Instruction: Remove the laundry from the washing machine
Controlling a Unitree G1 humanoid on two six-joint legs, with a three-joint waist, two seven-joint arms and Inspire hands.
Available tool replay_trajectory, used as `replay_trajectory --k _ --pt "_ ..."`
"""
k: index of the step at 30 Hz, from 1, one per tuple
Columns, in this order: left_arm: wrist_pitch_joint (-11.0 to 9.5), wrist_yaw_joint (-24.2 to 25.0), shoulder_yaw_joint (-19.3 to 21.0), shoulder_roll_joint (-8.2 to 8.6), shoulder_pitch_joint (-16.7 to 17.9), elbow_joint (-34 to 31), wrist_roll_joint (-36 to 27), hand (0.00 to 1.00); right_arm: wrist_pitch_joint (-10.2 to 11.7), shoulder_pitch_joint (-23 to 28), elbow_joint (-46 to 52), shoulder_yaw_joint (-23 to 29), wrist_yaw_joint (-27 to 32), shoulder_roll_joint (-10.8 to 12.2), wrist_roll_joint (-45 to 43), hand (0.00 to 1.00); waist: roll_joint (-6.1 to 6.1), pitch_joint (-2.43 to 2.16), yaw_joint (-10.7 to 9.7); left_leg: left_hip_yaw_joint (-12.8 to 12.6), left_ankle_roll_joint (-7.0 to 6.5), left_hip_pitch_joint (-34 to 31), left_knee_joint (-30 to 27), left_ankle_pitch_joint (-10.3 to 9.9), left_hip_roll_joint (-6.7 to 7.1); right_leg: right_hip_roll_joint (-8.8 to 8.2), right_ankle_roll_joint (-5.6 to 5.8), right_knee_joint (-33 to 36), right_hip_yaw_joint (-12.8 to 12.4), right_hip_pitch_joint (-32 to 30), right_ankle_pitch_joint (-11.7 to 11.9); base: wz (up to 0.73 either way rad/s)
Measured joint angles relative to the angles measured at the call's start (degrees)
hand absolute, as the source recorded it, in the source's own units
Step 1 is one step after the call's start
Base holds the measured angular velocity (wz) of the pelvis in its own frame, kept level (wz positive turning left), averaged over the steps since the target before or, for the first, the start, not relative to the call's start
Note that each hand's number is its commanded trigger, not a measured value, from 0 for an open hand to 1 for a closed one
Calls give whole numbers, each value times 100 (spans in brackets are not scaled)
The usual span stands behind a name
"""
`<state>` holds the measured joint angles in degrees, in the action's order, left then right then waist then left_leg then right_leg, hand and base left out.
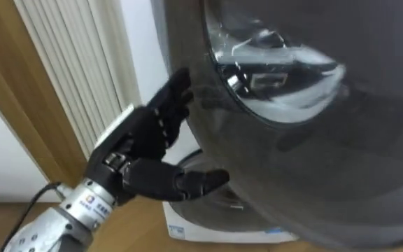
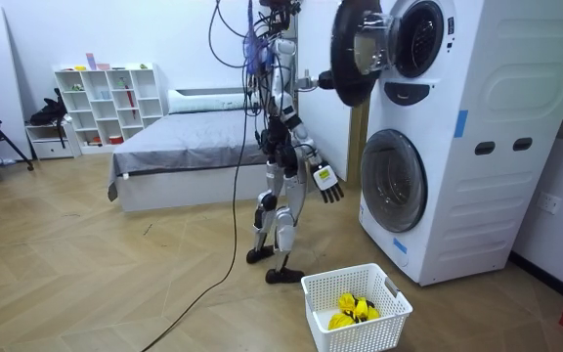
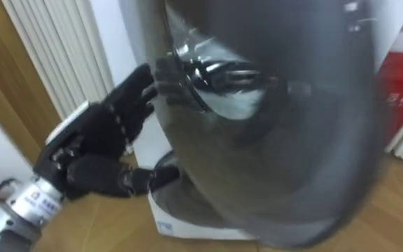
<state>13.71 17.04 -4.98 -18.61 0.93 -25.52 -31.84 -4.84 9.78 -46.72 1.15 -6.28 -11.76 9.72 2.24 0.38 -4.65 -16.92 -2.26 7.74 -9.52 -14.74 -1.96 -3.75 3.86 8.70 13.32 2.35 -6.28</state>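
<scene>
Currently the left hand (image 1: 149, 140) is seen raised against the open door (image 1: 313, 154) of the upper washing machine (image 2: 477, 59). Its fingers are held straight and spread, laid flat on the door's dark rim beside the glass bowl. The thumb is stretched out beneath them, and nothing is gripped. The door is swung out towards the robot. The drum opening (image 2: 420, 37) behind it is exposed in the room view, though what lies inside cannot be made out.

The robot is shown standing upright on the wooden floor (image 2: 115, 264), facing the stacked machines and just beside the closed lower machine (image 2: 399, 181). The right hand (image 2: 328, 184) is hung low at hip height near that lower machine's round door, with its fingers loosely extended and empty.

Yellow clothes (image 2: 352, 309) are seen lying in a white basket (image 2: 374, 332), which is set on the floor in front of the machines, near the robot's feet and apart from both hands. A bed (image 2: 194, 137) and a white shelf (image 2: 106, 98) are placed towards the far wall, well apart from the robot.
</scene>
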Motion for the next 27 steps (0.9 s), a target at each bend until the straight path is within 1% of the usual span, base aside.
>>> replay_trajectory --k 2,5,8,9,10,11,12,13,14,15,16,17,18,19,20,21,22,23,24,25,26,27 --pt "0 26 -131 0 1 97 13 0 5 -98 -36 -7 -12 4 2 0 -6 4 -6 7 35 7 0 20 -35 65 -14 19 1 11 -8 11" --pt "-10 33 -317 30 1 139 163 0 121 -261 -227 -100 30 18 3 0 -31 20 -47 68 36 77 -1 21 -66 102 -54 -9 7 86 -33 -4" --pt "-52 -15 -467 31 -44 144 280 0 230 -315 -247 -254 75 23 -6 0 -29 20 -280 69 47 63 -21 27 -80 100 -55 -9 -57 91 -33 -1" --pt "-64 -43 -512 50 -108 144 446 0 247 -312 -239 -303 88 26 -4 0 -35 23 -358 40 54 56 -66 31 -79 113 -55 4 -131 87 -33 -8" --pt "-67 -51 -536 81 -167 148 638 0 246 -309 -241 -330 104 29 -3 0 -40 27 -370 22 54 50 -113 31 -79 109 -56 19 -184 84 -32 -14" --pt "-111 -61 -574 106 -237 181 968 0 246 -297 -246 -383 127 42 -7 0 -79 57 -380 -25 55 -21 -325 30 -67 30 -82 31 -286 125 -15 10" --pt "-225 -137 -679 104 -466 442 1199 0 250 -294 -249 -435 152 92 -8 0 -340 189 -422 -54 177 -426 -1008 -93 18 -230 -100 -111 -689 286 1 35" --pt "-287 -187 -769 176 -639 618 1305 0 279 -294 -272 -436 150 98 -9 0 -403 162 -476 54 222 -681 -897 -116 125 -358 -95 -143 -980 264 -2 105" --pt "-319 -302 -1034 379 -1180 949 1542 0 362 -315 -408 -311 143 41 -6 0 -255 99 -633 235 91 -1206 -120 435 114 -425 -1 -21 -1044 -5 -50 88" --pt "-395 -418 -1178 572 -1458 1216 1702 0 324 -403 -707 -188 120 109 -82 0 -303 84 -570 -4 -128 -1260 -180 606 183 -527 162 97 -965 -163 -168 61" --pt "-453 -471 -1203 602 -1534 1375 1735 0 283 -464 -793 -189 105 162 -135 0 -301 83 -568 -123 -133 -1246 -205 606 182 -530 156 100 -868 -162 -167 -35" --pt "-604 -533 -1190 593 -1623 1684 1762 0 270 -482 -836 -191 45 248 -224 0 -306 81 -510 -189 -133 -1117 -229 606 166 -511 125 68 -814 -173 -152 -75" --pt "-637 -578 -1145 613 -1769 2006 1784 0 262 -401 -797 -211 14 259 -295 0 -294 85 -423 -234 -131 -940 -230 604 161 -453 64 -26 -774 -211 -11 -78" --pt "-642 -603 -1101 644 -1843 2185 1778 0 224 -379 -767 -214 28 254 -324 0 -277 86 -427 -306 -125 -853 -225 599 166 -432 67 -33 -715 -221 18 -54" --pt "-645 -650 -1065 712 -1964 2504 1782 0 137 -267 -632 -211 97 233 -361 0 -194 23 -449 -340 -109 -754 -210 587 171 -409 90 10 -645 -186 48 -30" --pt "-648 -674 -1035 702 -1993 2640 1783 0 87 -198 -606 -215 154 234 -381 0 -148 8 -438 -346 -94 -663 -190 577 181 -400 106 -8 -697 -106 59 -24" --pt "-679 -680 -1009 700 -1995 2725 1784 0 41 -191 -609 -214 161 236 -389 0 -123 18 -434 -348 -82 -615 -170 570 180 -392 107 -9 -689 -76 57 -11" --pt "-774 -724 -953 704 -2089 3090 1747 0 -32 -202 -611 -210 170 243 -425 0 -77 21 -520 -347 -80 -560 -127 568 178 -377 112 -12 -683 -21 53 6" --pt "-855 -791 -882 712 -2159 3351 1601 0 -30 -229 -610 -209 171 244 -424 0 -16 13 -629 -332 -64 -522 -29 539 158 -332 121 -6 -669 -11 44 9" --pt "-882 -825 -867 710 -2227 3492 1554 0 -28 -242 -610 -203 173 244 -422 0 14 12 -651 -324 -90 -490 49 488 139 -292 125 -9 -666 -20 37 -5" --pt "-912 -923 -818 716 -2301 3733 1464 0 -30 -264 -613 -205 173 258 -398 0 -12 23 -682 -345 -91 -467 81 499 138 -284 101 -3 -681 -30 23 -19" --pt "-897 -1023 -823 732 -2315 3977 1382 0 -33 -258 -611 -209 180 245 -384 0 -44 41 -727 -365 -53 -474 76 481 106 -261 84 0 -686 -33 32 -20"
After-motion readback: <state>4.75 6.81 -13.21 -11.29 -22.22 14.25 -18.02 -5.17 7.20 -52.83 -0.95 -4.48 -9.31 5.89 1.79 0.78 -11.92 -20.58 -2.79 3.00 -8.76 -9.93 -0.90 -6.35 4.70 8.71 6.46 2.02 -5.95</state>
